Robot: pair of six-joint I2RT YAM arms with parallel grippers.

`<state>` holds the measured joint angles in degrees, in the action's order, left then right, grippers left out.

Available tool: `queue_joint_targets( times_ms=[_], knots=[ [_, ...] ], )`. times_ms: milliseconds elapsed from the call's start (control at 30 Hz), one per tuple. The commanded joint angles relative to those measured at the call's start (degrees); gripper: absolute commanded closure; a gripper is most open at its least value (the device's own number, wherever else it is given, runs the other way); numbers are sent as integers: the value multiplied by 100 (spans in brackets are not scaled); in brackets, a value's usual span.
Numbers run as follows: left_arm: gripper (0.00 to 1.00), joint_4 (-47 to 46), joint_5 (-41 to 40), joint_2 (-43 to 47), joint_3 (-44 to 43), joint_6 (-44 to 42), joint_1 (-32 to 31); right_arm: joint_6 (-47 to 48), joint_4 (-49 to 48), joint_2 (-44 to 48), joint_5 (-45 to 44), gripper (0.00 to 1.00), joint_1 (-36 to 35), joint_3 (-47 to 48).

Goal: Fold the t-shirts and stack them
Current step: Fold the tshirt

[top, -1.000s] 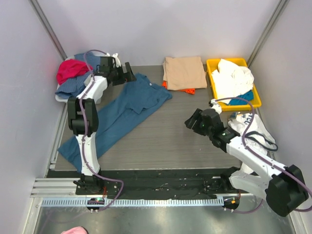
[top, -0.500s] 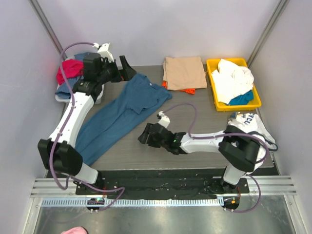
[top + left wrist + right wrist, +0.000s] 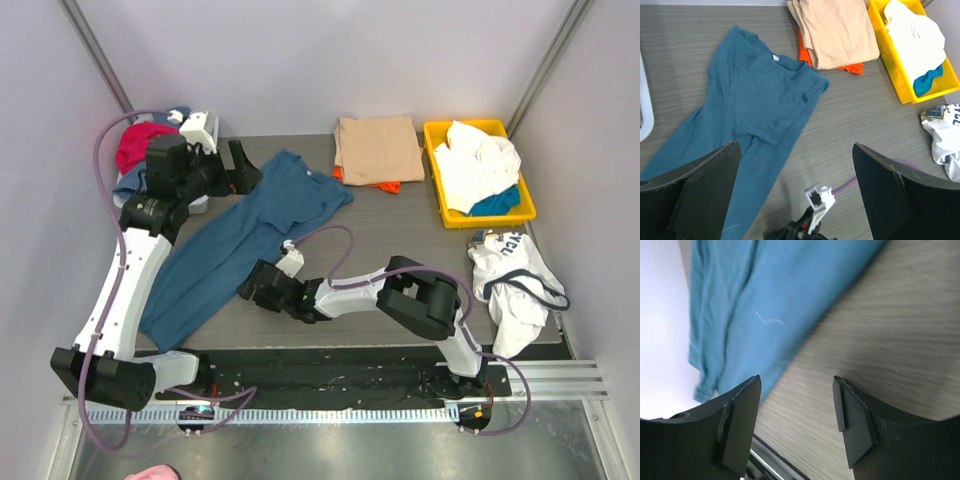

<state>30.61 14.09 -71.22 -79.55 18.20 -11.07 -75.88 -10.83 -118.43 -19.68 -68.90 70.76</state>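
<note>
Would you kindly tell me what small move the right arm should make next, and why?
Probably ease the right end effector forward and down onto the teal t-shirt's near edge, then pinch it. Its jaws stand open over bare table just short of that edge, and the shirt lies stretched out, unfolded.

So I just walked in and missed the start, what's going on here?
Two robot arms are working on t-shirts. The teal shirt lies unfolded across the table. The right claw, open and empty, is low beside the shirt's right edge; the left claw, open, hovers by its far end. A folded tan shirt rests on an orange shirt at the back.
</note>
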Motion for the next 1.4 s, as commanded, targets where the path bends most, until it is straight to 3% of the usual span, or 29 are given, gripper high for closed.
queue_joint_targets(
  times_ms=[0,200,333,367,400,500,567,600,667,800,967,1133,1367],
  knots=[
    [0,182,-46,284,10,-185,17,-296,-51,-382,-282,32,9,534],
    [0,305,-73,451,36,-255,17,-314,239,-979,-299,32,61,1167],
    [0,349,-99,513,53,-290,26,-402,248,-1146,-247,38,140,1186],
    [0,358,-99,530,71,-299,17,-436,239,-1156,-238,41,175,1168],
    [0,358,-108,539,88,-308,17,-463,231,-1156,-238,54,202,1107],
    [0,358,-99,565,132,-308,26,-481,187,-1103,-229,74,307,870],
    [0,349,-99,574,168,-308,26,-481,134,-946,-247,83,395,529],
    [0,340,-108,566,211,-299,26,-481,99,-867,-255,93,430,370],
    [0,288,-99,574,273,-282,26,-446,46,-508,-308,99,492,-129],
    [0,174,-38,574,484,-159,17,-236,90,284,-343,99,798,-1036],
    [0,129,-2,495,642,-62,17,335,976,1399,-107,99,1230,-1784],
    [0,68,-72,504,791,-35,26,1074,2170,2253,105,99,1616,-2101],
    [0,-64,-178,364,1072,96,17,1427,2893,3071,543,99,1687,-2549]
  ],
)
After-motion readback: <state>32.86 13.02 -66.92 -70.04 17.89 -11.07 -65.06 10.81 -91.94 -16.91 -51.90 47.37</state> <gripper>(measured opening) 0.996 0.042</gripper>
